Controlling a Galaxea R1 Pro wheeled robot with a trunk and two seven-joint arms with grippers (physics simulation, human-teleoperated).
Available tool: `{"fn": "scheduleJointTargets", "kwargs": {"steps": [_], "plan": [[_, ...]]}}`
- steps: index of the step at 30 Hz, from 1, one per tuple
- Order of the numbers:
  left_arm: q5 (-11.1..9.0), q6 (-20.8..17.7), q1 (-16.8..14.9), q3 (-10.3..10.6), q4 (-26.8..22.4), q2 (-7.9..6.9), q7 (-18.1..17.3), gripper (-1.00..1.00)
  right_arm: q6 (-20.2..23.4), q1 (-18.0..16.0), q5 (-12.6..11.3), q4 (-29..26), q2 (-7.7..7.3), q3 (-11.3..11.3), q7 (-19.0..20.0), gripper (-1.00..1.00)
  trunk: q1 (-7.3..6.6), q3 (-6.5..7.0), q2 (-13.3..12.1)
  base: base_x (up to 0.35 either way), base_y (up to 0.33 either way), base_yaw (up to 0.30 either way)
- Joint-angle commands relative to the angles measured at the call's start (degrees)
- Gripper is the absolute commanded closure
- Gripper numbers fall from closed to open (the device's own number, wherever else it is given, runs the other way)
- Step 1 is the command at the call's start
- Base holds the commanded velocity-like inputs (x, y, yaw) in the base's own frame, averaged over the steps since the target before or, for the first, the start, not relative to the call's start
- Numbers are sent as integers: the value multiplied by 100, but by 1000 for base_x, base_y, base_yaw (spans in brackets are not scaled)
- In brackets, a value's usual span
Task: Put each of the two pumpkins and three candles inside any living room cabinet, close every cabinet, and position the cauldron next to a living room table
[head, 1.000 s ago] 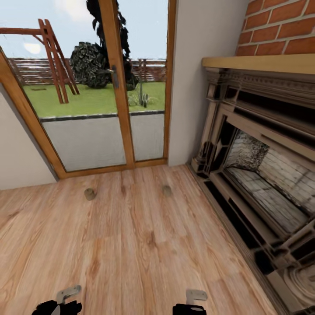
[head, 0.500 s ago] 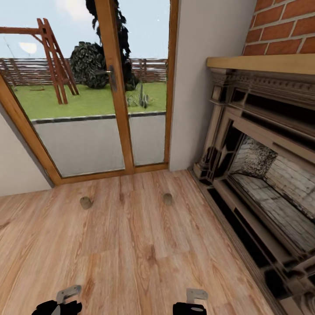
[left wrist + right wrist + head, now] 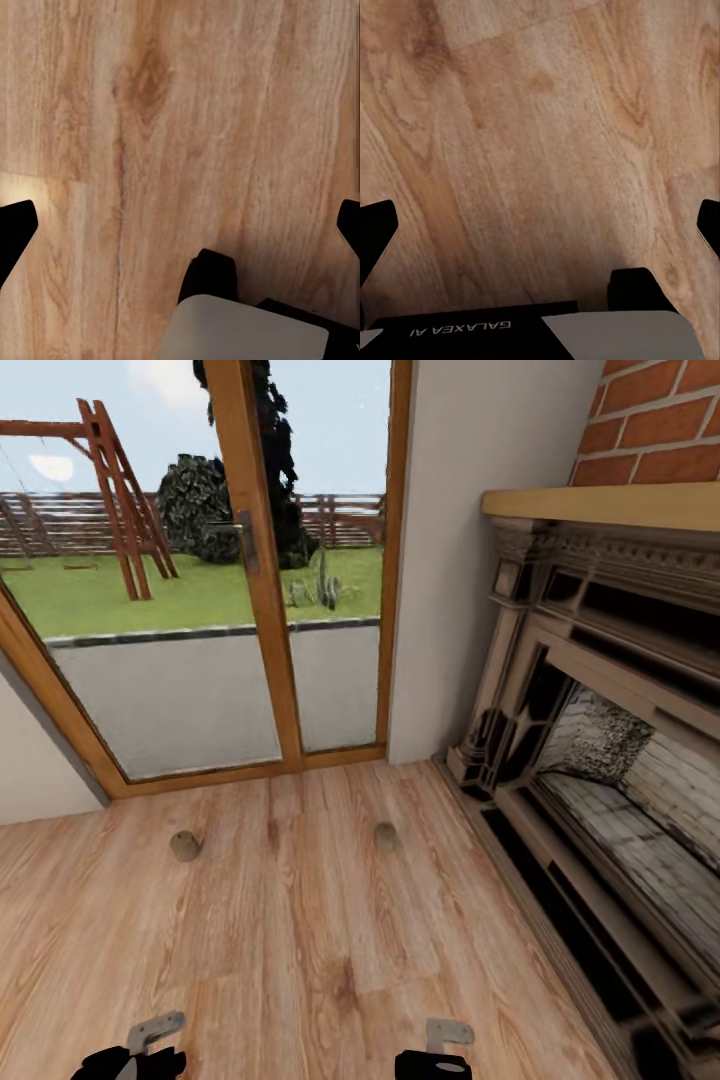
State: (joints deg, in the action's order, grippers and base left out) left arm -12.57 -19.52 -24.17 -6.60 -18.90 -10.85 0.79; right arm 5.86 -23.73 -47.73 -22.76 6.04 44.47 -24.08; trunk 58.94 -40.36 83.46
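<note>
Left gripper [image 3: 130, 1060] and right gripper [image 3: 432, 1060], black with grey brackets, sit at the lower edge of the head view above the pale plank wood floor [image 3: 300, 960]; neither holds anything. Two short grey-beige cylindrical candles stand on that floor, well apart: left candle [image 3: 184, 846] nearer the wood-framed glass patio door [image 3: 255, 560], right candle [image 3: 385, 836] nearer the dark carved fireplace surround [image 3: 600, 760] below red brick.

Left wrist view: black fingertips [image 3: 15, 232] show at opposite edges, jaws spread wide, bare floor between.

Right wrist view: black fingertips [image 3: 375, 232] likewise far apart, jaws spread wide, wood grain between; body marked GALAXEA AI.
</note>
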Motion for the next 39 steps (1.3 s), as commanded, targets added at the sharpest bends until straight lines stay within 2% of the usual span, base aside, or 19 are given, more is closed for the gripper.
{"fn": "scheduleJointTargets", "kwargs": {"steps": [1,11,16,39], "plan": [[0,0,0,0,0,1,0,-100,1,0,0,0,0,0,0,-100,0,0,0,333,0,20],[0,6,0,1,1,12,0,-100,3,0,0,-1,2,0,0,-100,0,-16,0,333,0,205],[-7,235,0,4,15,26,0,-100,3,0,0,-4,2,0,-2,-100,0,-25,0,334,0,229],[-9,290,0,8,18,26,-27,-100,-8,0,0,0,-7,-9,0,-100,0,-27,0,334,0,8]]}}
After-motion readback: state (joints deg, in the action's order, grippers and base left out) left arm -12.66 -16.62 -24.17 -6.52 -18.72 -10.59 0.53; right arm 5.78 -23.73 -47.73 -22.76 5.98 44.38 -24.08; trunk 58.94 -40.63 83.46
